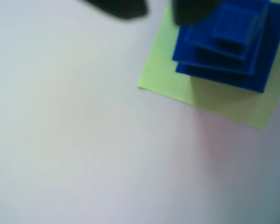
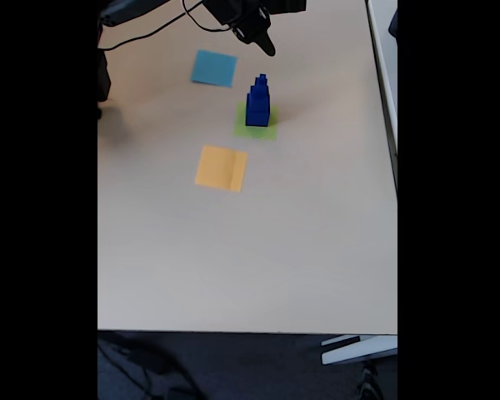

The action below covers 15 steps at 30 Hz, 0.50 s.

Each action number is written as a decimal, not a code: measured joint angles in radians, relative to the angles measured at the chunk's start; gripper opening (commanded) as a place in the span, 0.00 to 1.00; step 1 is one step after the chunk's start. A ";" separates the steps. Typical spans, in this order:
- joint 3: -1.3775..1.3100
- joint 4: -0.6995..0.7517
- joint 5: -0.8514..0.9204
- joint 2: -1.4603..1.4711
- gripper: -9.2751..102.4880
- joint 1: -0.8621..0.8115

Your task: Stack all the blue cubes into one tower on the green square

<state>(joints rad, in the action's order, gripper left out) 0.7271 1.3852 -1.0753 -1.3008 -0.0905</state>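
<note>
Four blue cubes stand as one tower on the green square [image 1: 177, 79] [image 2: 243, 125]. The large cube [image 1: 275, 51] [image 2: 257, 115] is at the bottom, two medium cubes [image 1: 200, 37] [image 2: 258, 96] on it, and the small cube [image 1: 235, 22] [image 2: 261, 81] on top. My gripper [image 1: 158, 11] [image 2: 265, 46] hangs above and beyond the tower, apart from it. In the wrist view its two dark fingertips [image 1: 119, 7] stand apart with nothing between them, so it is open.
A light-blue paper square [image 2: 214, 68] lies left of the tower and an orange-yellow one [image 2: 222, 167] nearer the front. The pale table [image 2: 250, 250] runs wide toward its front edge. A black cable [image 2: 154, 29] trails at the back left.
</note>
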 measured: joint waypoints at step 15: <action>0.000 -0.021 -0.164 0.080 0.08 0.087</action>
<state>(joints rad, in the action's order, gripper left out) 0.7271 1.3637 -1.2395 -1.2210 -0.0031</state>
